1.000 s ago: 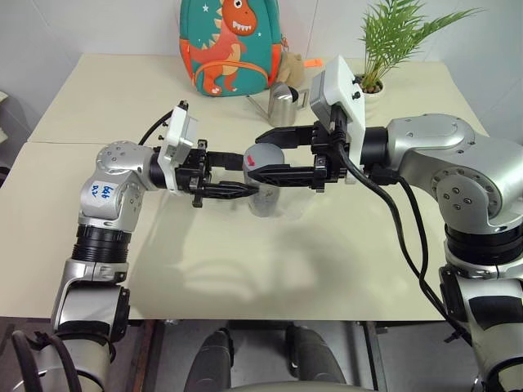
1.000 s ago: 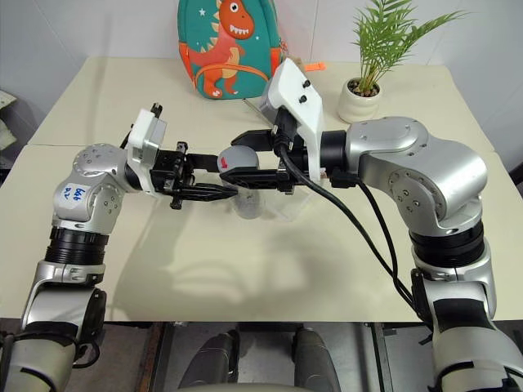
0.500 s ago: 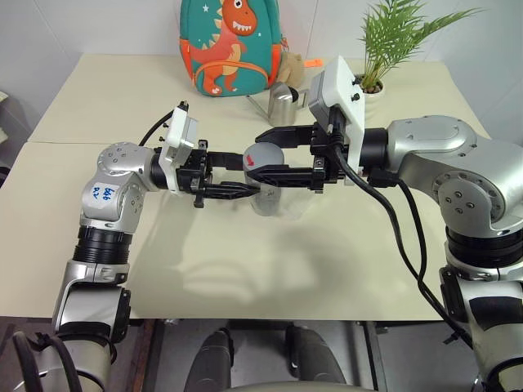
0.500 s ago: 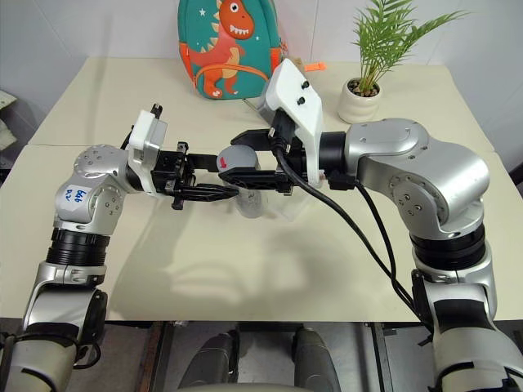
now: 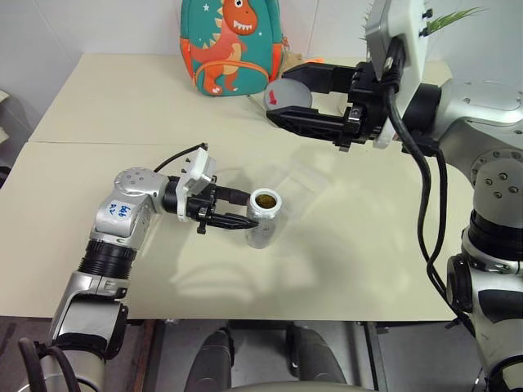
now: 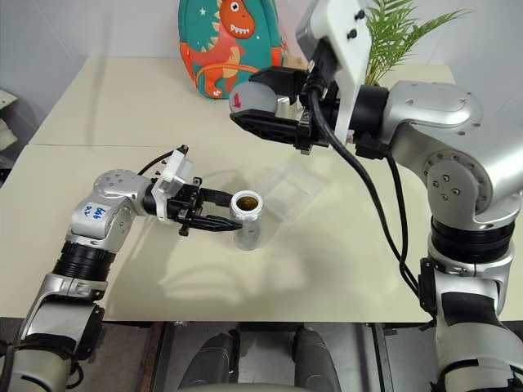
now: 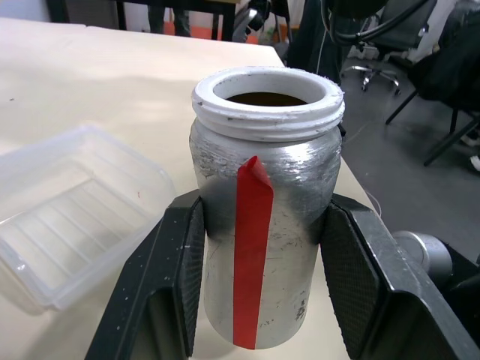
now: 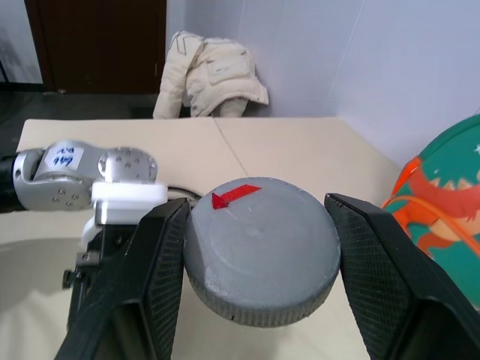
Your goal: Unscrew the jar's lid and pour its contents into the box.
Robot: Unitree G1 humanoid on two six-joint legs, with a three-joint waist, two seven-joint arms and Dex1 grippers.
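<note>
from the left eye view: left end effector (image 5: 237,209) clamped on the jar (image 5: 263,219), held upright and open-mouthed above the table (image 5: 106,98), brown contents (image 5: 265,199) visible inside the rim. right end effector (image 5: 288,102) raised well above and beyond the jar, gripping the lid (image 5: 283,91) with its red mark facing up. clear box (image 5: 301,181) lying on the table just beside the jar, on the far right side of it, with nothing visible inside. dinosaur backpack (image 5: 230,45) and a potted plant (image 5: 425,20) at the back edge. from the right eye view: same layout, jar mouth open and box next to it, lid held clear above the table. from the left wrist view: two black fingers (image 7: 169,292) pressed on either flank of the silver jar, red strip down its front, white threaded neck bare, box near on one side. from the right wrist view: grey lid squeezed between the two fingers (image 8: 150,262), red arrow mark on top. judging progress: unscrewing looks done, lid off and separated; left to do: tipping the jar over the box so the contents drop in.
</note>
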